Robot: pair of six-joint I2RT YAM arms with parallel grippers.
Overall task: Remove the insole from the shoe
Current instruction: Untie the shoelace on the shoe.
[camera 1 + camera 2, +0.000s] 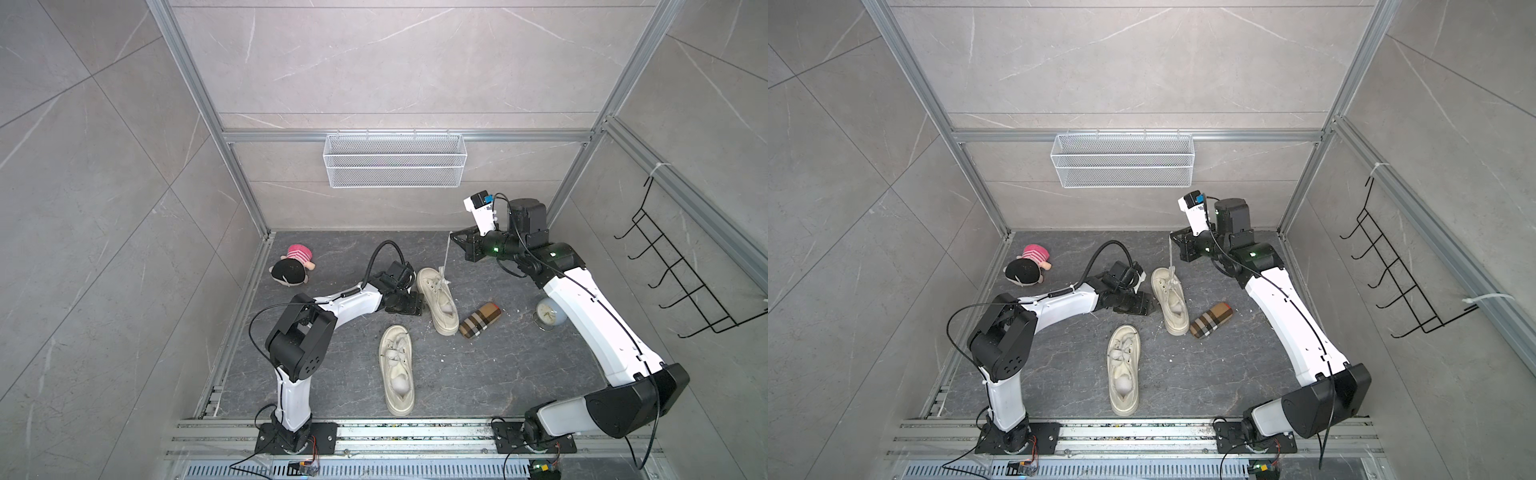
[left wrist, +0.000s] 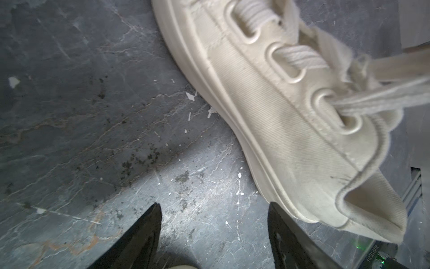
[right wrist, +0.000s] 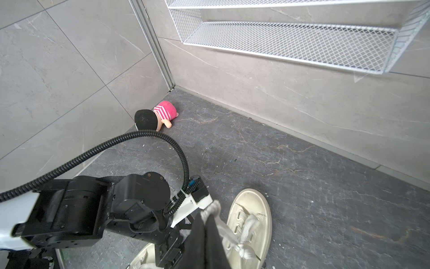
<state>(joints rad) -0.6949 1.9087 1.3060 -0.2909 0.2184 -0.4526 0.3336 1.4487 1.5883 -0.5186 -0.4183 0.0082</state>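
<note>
From here I cannot make out the insole itself. In both top views the heel opening of the far shoe (image 1: 437, 301) shows a pale patch (image 1: 446, 308), something rounded that lies inside. The near shoe (image 1: 397, 370) shows a similar patch at its heel. Both shoes lie on the dark desk (image 1: 498, 365).

My right gripper (image 1: 454, 237) is pinched closed on the far shoe's shoelace (image 1: 446, 257), which runs taut up from the eyelets. In the right wrist view the black fingers (image 3: 204, 235) leave most of the lace in view.

My left gripper (image 2: 214, 209) stands wide, low over the desk beside that shoe's heel end. One fingertip sits just beside the sole, and I cannot tell whether they touch.

An alarm clock (image 1: 547, 315) is partly cut off by the right arm. A white mesh basket (image 1: 395, 160) hangs on the back rail, wall tiles showing through its mesh. A plaid case (image 1: 480, 321) lies just beside the far shoe.
</note>
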